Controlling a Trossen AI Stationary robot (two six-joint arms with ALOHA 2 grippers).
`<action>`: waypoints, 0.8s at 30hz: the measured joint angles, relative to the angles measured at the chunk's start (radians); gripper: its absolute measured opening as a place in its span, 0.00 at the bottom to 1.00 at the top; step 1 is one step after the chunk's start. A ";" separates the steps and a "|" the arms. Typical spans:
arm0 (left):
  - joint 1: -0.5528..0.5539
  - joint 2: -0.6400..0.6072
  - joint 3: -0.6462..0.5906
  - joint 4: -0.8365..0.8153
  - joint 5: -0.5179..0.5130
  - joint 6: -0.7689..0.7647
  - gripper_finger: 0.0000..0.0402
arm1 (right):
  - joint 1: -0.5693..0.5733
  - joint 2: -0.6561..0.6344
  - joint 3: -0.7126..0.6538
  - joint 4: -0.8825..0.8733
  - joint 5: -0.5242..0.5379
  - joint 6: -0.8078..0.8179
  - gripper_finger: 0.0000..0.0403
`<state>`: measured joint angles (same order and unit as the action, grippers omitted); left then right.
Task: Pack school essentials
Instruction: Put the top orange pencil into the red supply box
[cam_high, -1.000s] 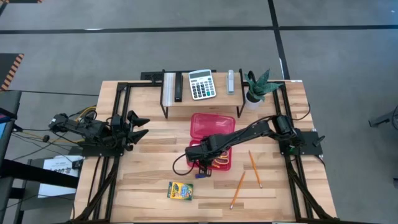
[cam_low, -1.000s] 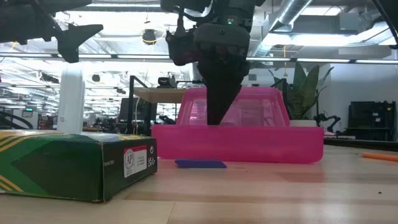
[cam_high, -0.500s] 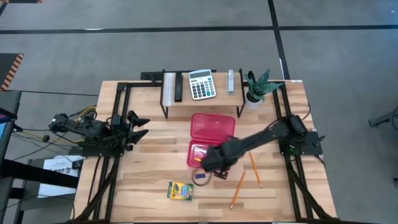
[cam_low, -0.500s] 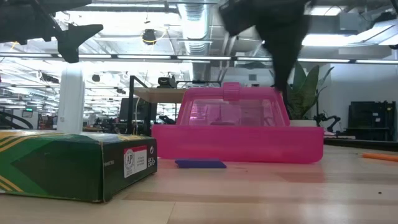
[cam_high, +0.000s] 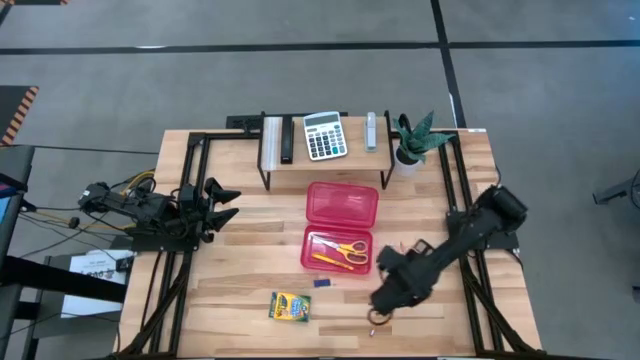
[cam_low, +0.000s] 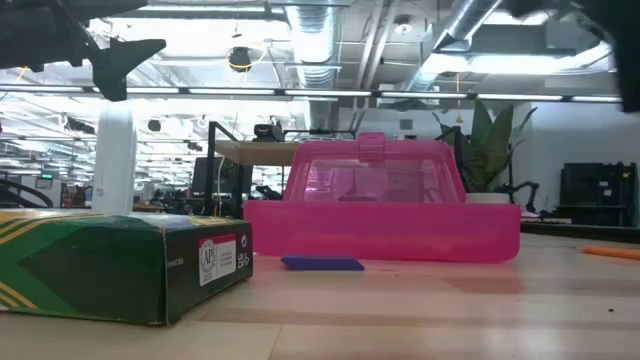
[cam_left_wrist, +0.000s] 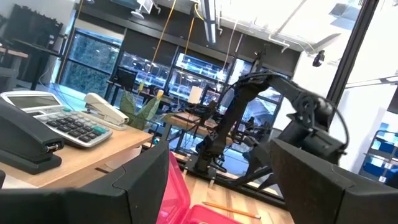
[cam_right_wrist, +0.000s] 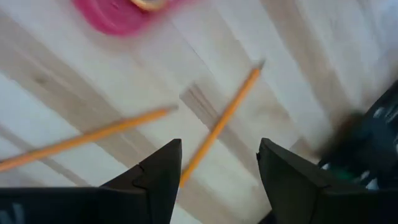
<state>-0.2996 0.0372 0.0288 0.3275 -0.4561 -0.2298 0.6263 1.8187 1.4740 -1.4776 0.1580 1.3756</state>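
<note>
Beside pencils (cam_right_wrist: 219, 127), crayon box (cam_high: 289, 306), eraser (cam_high: 321, 283)

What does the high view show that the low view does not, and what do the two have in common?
Only the high view shows the scissors lying in the open pink case, the right gripper open above the table's near edge, and the calculator. Only the low view shows the room behind the table. Both show the case, the crayon box and the blue eraser.
</note>
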 joint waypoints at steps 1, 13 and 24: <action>0.000 0.000 0.000 0.000 0.000 -0.001 0.65 | 0.016 -0.028 -0.051 0.035 -0.006 0.041 0.58; 0.000 0.000 0.000 0.001 -0.002 -0.016 0.65 | 0.095 -0.238 -0.523 0.479 0.008 0.303 0.58; 0.000 0.000 0.000 0.003 -0.056 -0.018 0.65 | 0.115 -0.227 -0.659 0.653 0.117 0.340 0.57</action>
<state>-0.2993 0.0376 0.0288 0.3305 -0.5121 -0.2474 0.7413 1.5913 0.8145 -0.8245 0.2752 1.7156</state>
